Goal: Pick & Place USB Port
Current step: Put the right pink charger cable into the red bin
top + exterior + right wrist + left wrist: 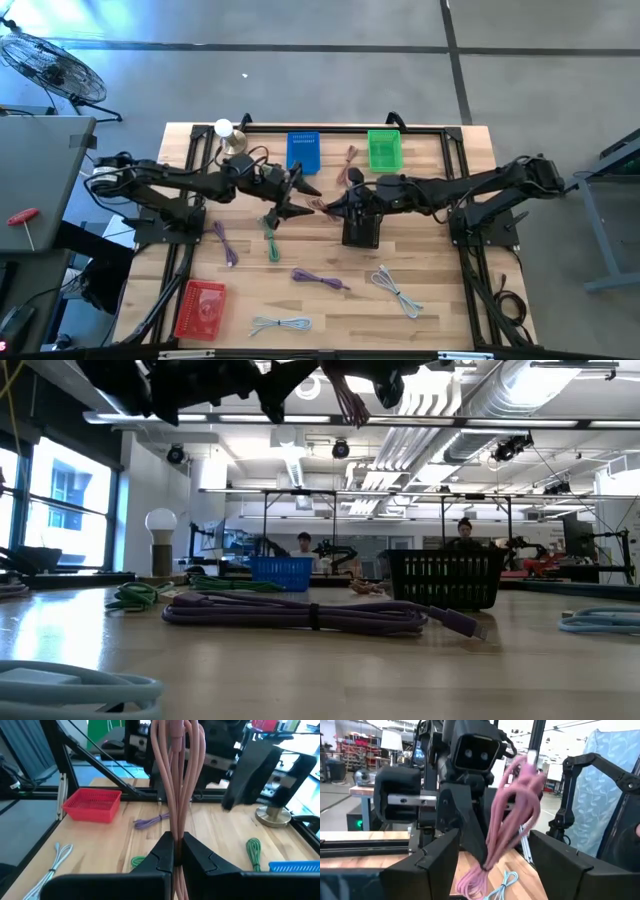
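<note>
Right gripper: its two dark fingers are pressed together on the pink bundled USB cable, lifted above the wooden table; the loops rise from between the fingertips.

Left gripper: its fingers stand wide, one on each side of the same cable, not touching it; the bundle hangs between them, just in front.

Step in hand: I judge a handover in the air, from right arm to left, over the table, left of the black basket.

Next move: the left fingers probably must close on the loops before the right ones let go.

Risk: soft loops can slip out.

Other cables: the purple coiled cable lies on the table, well beyond the right fingers.
</note>
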You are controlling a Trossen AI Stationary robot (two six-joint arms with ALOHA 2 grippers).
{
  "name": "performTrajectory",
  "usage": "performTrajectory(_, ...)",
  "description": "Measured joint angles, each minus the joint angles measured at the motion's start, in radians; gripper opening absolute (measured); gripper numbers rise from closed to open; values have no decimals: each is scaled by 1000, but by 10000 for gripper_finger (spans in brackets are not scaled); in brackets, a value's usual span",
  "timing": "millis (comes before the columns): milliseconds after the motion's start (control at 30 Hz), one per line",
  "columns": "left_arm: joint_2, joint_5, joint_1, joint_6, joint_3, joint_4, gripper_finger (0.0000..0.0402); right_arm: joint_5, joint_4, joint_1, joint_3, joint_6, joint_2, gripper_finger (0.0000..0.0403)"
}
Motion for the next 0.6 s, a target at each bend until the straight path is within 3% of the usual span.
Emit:
performTrajectory(233,27,-4,0,0,31,-6,234,14,-10,0,1,0,0,8)
performTrajectory(367,27,-56,0,15,32,-18,218,20,-23,0,1,0,0,8)
performTrajectory(500,27,-60,0,67,32,-23,152,55,-27,0,1,0,0,22)
performTrajectory(600,27,-59,0,80,33,-29,68,82,-27,0,1,0,0,44)
